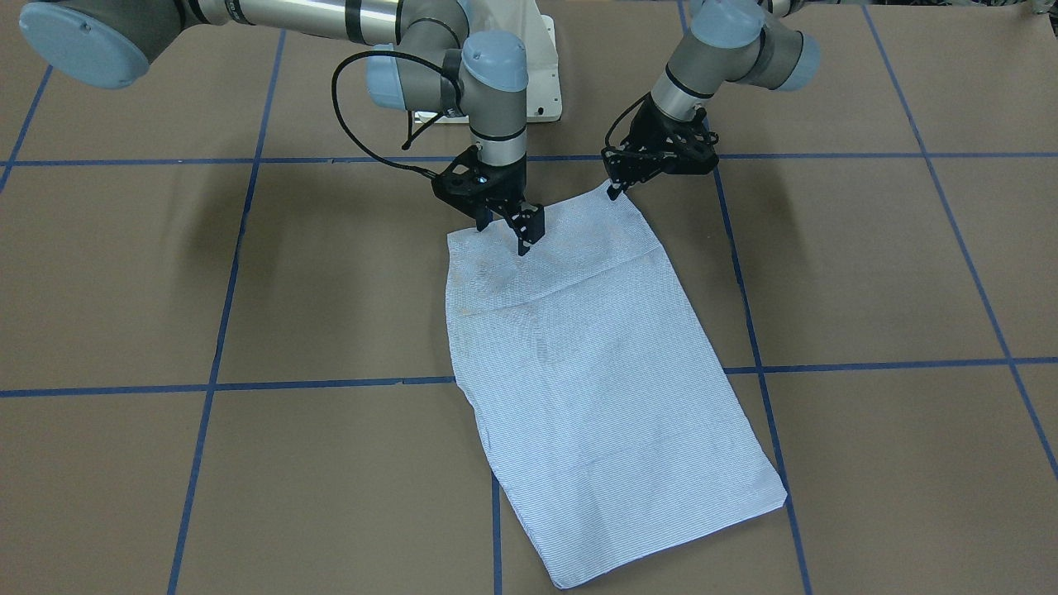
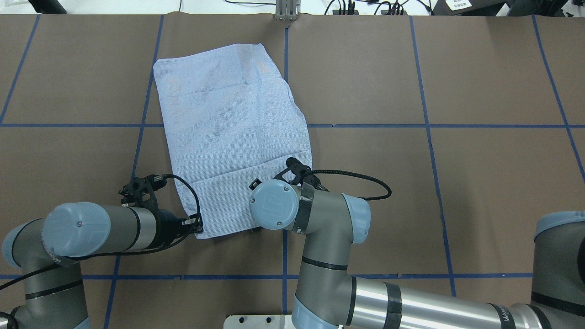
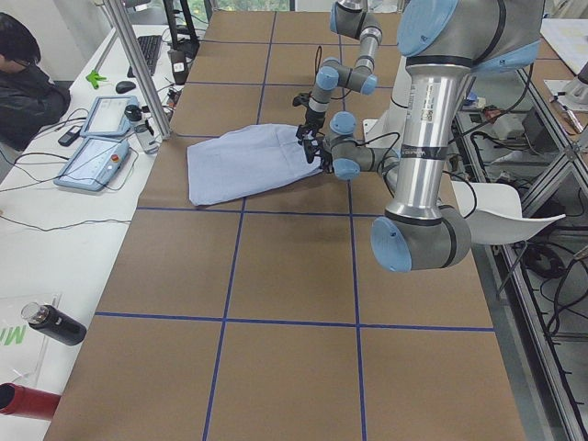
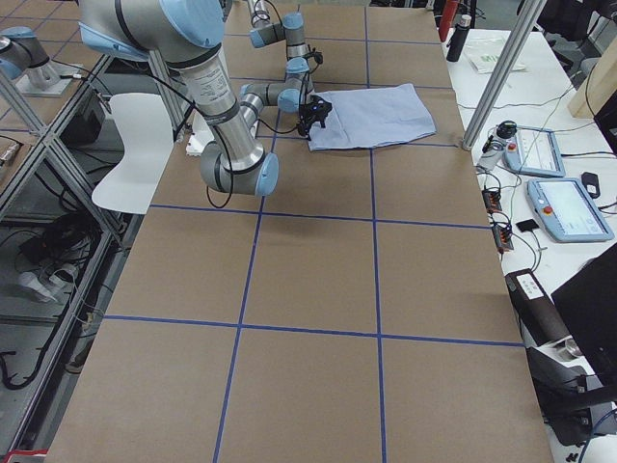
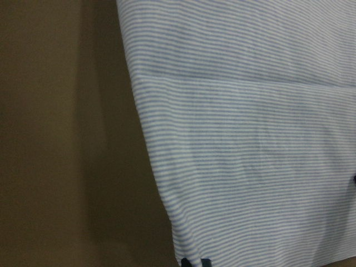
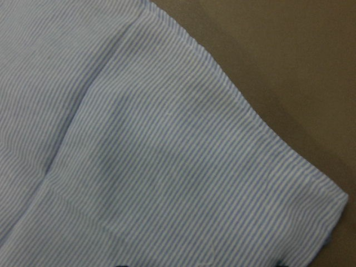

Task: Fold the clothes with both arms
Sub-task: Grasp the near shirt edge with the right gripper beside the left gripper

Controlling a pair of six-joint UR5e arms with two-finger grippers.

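**Shirt and grippers at the near edge.** The shirt point(image 1: 595, 372), folded to a long rectangle, is laid flat on the brown table point(image 1: 331, 273). In the front-facing view its long axis is set from 11 to 5 o'clock, and a crease is seen across its 12 o'clock end. From overhead it is found at 10 o'clock of the table's middle, and a line of blue tape point(image 1: 331, 383) is covered by it.

The left gripper point(image 1: 616, 192) is placed at the shirt's 1 o'clock corner in the front-facing view. In its wrist view the fingertips are seen close together, pinched on the shirt's edge. The right gripper point(image 1: 504, 233) is placed at the 11 o'clock corner, jaws spread wide and nothing held. Whether its tips touch the cloth cannot be told.

From overhead the right gripper is hidden by the blue cap of the right arm point(image 2: 274, 203), by which part of the shirt's near edge is also covered. The white base point(image 1: 537, 83) is seen at 12 o'clock of the shirt in the front-facing view.

In the exterior left view a side bench is shown at 9 o'clock of the shirt. On it two pendants point(image 3: 92, 161) are laid, with a seated person point(image 3: 23, 83) at 10 o'clock and a black bottle point(image 3: 55, 323) at 8 o'clock.
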